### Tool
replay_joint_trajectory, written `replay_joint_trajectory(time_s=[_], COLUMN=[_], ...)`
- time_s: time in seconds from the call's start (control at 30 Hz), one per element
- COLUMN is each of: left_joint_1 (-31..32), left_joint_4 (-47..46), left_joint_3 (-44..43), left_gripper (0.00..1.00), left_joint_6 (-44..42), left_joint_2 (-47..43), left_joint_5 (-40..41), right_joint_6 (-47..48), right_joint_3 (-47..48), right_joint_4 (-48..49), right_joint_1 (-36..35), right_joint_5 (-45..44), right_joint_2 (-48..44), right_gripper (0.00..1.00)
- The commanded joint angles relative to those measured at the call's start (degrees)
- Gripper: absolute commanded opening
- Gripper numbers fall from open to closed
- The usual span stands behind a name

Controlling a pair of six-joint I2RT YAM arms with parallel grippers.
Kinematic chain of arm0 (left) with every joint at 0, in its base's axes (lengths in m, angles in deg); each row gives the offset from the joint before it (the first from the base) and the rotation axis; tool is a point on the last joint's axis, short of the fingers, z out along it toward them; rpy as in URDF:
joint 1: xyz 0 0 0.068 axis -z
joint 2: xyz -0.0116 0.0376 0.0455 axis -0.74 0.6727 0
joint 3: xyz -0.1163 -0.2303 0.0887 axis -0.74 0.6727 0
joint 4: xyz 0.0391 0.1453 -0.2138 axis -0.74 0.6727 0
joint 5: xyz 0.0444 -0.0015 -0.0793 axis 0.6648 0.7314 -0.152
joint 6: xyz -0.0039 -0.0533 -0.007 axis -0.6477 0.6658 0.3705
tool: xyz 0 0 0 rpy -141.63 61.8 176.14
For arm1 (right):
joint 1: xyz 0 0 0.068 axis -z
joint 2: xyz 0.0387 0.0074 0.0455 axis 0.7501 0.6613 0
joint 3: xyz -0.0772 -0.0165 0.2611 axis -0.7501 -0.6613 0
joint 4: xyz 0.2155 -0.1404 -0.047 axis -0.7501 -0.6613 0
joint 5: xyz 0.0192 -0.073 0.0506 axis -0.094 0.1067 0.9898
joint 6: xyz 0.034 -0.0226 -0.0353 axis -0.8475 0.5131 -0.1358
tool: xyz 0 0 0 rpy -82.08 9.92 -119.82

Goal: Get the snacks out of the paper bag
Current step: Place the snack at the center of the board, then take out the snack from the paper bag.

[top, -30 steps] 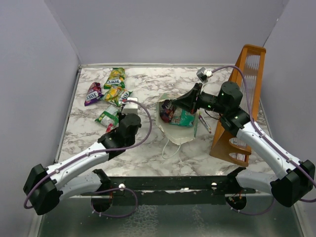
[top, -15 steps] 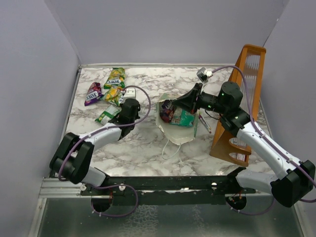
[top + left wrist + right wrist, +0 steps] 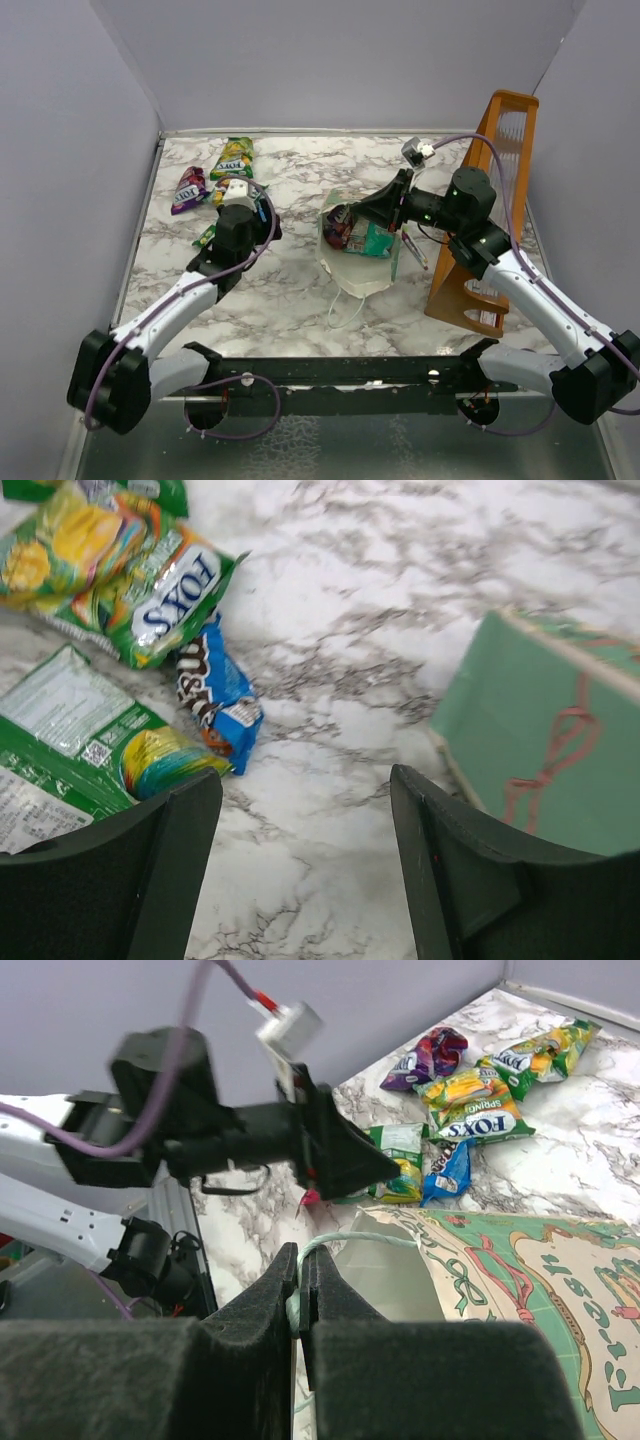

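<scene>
Left tool [image 3: 300,785] spread wide, empty, hovering low over marble tabletop [image 3: 330,580] beside removed pile, upper left of top view. Shiny crinkly snack packets [image 3: 150,590] there, green-yellow, purple, blue; about six out. Right tool [image 3: 300,1260] pinched shut on thin pale loop handle [image 3: 350,1241] of mint-green paper bag [image 3: 360,270]. Bag tipped at centre of top view, mouth held open. Inside: purple packet [image 3: 338,226], teal packet [image 3: 376,240]. Judgement: mostly done; at least two left.
</scene>
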Motion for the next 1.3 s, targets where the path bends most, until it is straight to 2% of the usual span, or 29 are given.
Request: replay_joint_trajectory(time_s=[0.0,0.07,0.17,0.27,0.4,0.5,0.57,0.7,0.97,1.07,1.27], left_joint_1=[0.10,0.13,0.10,0.10,0.41,3.27,7.63,21.07,42.81,45.86,46.25], left_joint_4=[7.53,9.16,5.68,2.39,-4.03,-8.46,-8.85,-7.89,-9.56,-8.46,-9.97], left_joint_3=[-4.23,-5.25,-2.81,1.14,6.99,8.99,8.10,4.42,-0.61,-3.40,-6.23], left_gripper=[0.71,0.71,0.71,0.65,0.59,0.59,0.59,0.59,0.57,0.56,0.56], left_joint_6=[-3.17,-3.70,-2.76,3.70,14.96,17.32,15.70,9.48,-1.28,-4.76,-9.34], left_joint_2=[-11.98,-16.96,-24.72,-30.70,-31.76,-30.45,-29.33,-25.51,-12.36,-5.97,4.28], left_joint_5=[-8.65,-11.19,-18.17,-23.25,-29.65,-30.80,-28.13,-16.60,3.35,10.03,20.19], right_joint_6=[0.89,0.80,0.65,0.54,0.28,0.19,0.03,-0.50,-1.01,-0.68,-1.37], right_joint_3=[-0.28,-0.30,-0.22,-0.15,-0.53,-0.65,-0.55,-0.48,-0.24,-0.25,-1.11], right_joint_4=[0.91,1.23,1.49,1.56,1.99,2.08,2.21,2.71,3.35,3.73,6.32], right_joint_1=[-0.37,-0.37,-0.36,-0.37,-0.37,-0.37,-0.37,-0.37,-0.37,-0.37,-0.37], right_joint_5=[-0.69,-0.43,-0.07,-0.02,-0.10,0.17,0.38,0.59,2.46,3.59,6.78], right_joint_2=[-0.22,0.15,0.63,0.61,0.68,1.12,1.37,1.60,1.25,0.93,0.27], right_gripper=[0.01,0.01,0.02,0.01,0.01,0.01,0.02,0.01,0.01,0.01,0.01])
